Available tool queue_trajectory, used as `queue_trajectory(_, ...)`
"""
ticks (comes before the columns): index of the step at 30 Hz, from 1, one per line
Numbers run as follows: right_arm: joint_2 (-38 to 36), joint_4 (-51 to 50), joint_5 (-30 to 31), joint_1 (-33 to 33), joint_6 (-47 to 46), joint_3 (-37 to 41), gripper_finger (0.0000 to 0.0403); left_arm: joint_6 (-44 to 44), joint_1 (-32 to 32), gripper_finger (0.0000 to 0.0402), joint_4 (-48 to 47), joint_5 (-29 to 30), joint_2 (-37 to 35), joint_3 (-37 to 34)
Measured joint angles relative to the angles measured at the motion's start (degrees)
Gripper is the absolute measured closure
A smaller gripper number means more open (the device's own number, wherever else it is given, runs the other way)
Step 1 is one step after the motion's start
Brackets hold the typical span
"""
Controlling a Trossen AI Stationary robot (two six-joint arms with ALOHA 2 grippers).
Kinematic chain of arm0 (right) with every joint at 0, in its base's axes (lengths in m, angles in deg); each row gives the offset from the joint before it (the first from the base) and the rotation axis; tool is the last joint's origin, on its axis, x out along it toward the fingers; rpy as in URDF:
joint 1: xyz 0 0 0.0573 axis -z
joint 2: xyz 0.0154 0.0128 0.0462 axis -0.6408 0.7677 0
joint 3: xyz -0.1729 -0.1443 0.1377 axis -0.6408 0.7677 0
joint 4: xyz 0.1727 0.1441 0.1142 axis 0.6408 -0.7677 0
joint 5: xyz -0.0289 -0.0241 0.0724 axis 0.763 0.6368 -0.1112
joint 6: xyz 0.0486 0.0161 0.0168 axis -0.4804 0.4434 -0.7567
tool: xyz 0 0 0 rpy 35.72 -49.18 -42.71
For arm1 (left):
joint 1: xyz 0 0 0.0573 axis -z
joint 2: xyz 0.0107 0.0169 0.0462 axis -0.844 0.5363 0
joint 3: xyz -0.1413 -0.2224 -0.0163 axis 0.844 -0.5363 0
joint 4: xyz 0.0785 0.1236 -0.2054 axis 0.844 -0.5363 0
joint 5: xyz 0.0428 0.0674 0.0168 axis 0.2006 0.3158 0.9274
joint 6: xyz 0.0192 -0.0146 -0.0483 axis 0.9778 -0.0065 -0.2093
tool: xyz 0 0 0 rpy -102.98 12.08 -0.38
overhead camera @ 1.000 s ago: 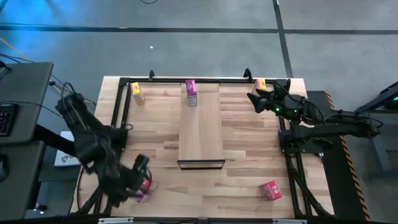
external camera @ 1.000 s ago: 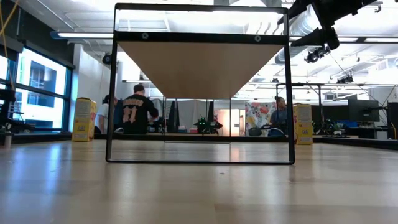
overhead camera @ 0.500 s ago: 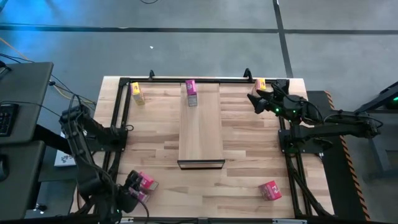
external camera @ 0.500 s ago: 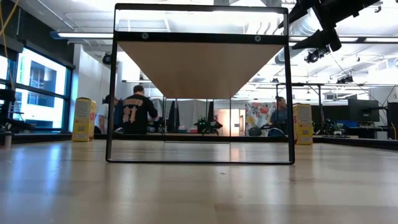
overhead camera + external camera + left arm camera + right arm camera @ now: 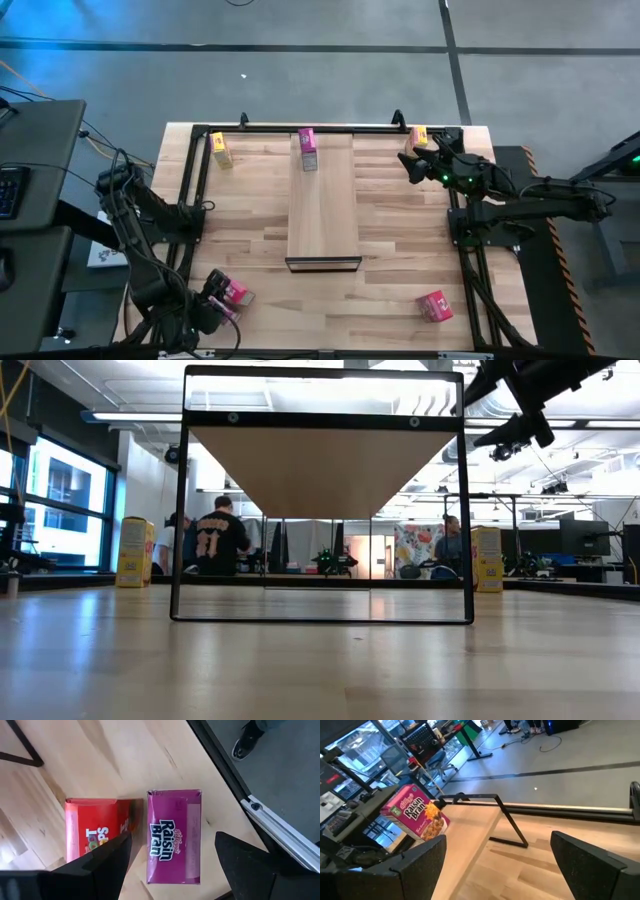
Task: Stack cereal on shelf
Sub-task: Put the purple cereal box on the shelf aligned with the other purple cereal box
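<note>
The shelf (image 5: pixel 322 200) lies down the middle of the tabletop (image 5: pixel 400 290), its dark metal frame at the near end. One magenta-pink cereal box (image 5: pixel 307 148) stands at the shelf's far end. A yellow box (image 5: pixel 220 150) stands at the far left corner of the tabletop and another yellow box (image 5: pixel 418 135) at the far right corner. A red-pink box (image 5: pixel 434 305) lies near the front right corner.

At the front left corner the high view shows only a pink patch beside the left end effector (image 5: pixel 213 300). The left wrist view resolves this into two boxes side by side with a narrow gap between them: a magenta-pink Raisin Bran box (image 5: pixel 174 836) and a red box (image 5: pixel 97 830). The left end effector (image 5: pixel 172 865) hovers over them with its fingers spread apart, holding nothing; one finger (image 5: pixel 100 865) overlaps the red box in the picture.

The right end effector (image 5: pixel 412 160) hangs above the far right corner, near the yellow box there, with its fingers apart and empty. Its wrist view looks across the shelf's far end at the standing Raisin Bran box (image 5: pixel 416 813).

The low view shows what the others do not: the shelf's frame (image 5: pixel 322 495) seen end-on with the board's underside, both yellow boxes (image 5: pixel 134 552) standing upright, and people (image 5: pixel 215 542) in the room behind.
</note>
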State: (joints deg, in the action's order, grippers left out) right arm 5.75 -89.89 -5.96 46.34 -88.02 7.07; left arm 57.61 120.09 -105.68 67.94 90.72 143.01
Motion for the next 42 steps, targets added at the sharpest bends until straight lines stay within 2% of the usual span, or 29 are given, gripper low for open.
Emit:
queue_trajectory(15, 0.0, -0.96, 0.01, -0.01, 0.01, 0.0, 0.005, -0.03, -0.31, 0.0124, 2.53, -1.78, 0.04, -3.2)
queue_trajectory(20, 0.0, -0.98, 0.01, -0.01, 0.01, 0.0, 0.005, -1.39, -0.37, 0.0124, 4.24, -2.5, 0.04, -6.48)
queue_trajectory(30, 0.0, -1.01, 0.01, 0.0, 0.01, 0.0, 0.005, -1.44, -1.17, 0.0126, 6.18, -0.81, 0.7, -6.8)
queue_trajectory(37, 0.0, -1.01, 0.01, -0.01, 0.01, 0.0, 0.005, -1.61, -1.86, 0.0163, 6.84, -0.94, 1.46, -6.78)
queue_trajectory(42, 0.0, -0.96, -0.03, 0.01, -0.48, 0.0, 0.005, -1.63, -2.21, 0.0204, 6.8, -3.99, 1.46, -6.78)
